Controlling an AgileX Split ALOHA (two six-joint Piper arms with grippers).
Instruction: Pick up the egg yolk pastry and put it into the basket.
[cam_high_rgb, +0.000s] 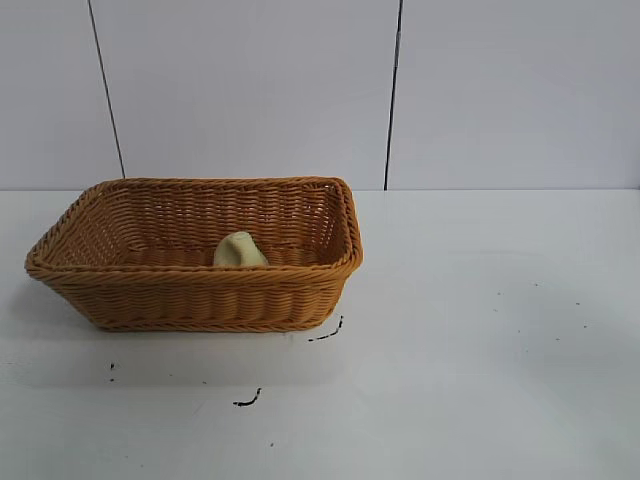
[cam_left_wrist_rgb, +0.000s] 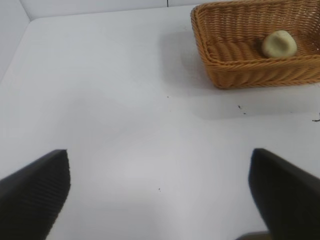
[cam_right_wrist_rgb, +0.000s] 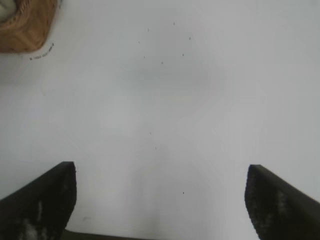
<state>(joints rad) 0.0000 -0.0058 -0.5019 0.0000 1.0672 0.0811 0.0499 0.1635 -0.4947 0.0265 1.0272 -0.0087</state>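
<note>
The egg yolk pastry (cam_high_rgb: 240, 251) sits inside the basket (cam_high_rgb: 200, 300), near the middle of its floor, dome tilted rather than upright. The basket's long axis runs across the table (cam_high_rgb: 480, 330). Well clear of the basket, the left gripper (cam_left_wrist_rgb: 160, 192) and right gripper (cam_right_wrist_rgb: 160, 197) stand wide open, holding nothing.

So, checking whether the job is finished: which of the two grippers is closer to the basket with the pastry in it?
The left gripper: its view shows most of the basket and the whole pastry; the right gripper sees only a corner.
</note>
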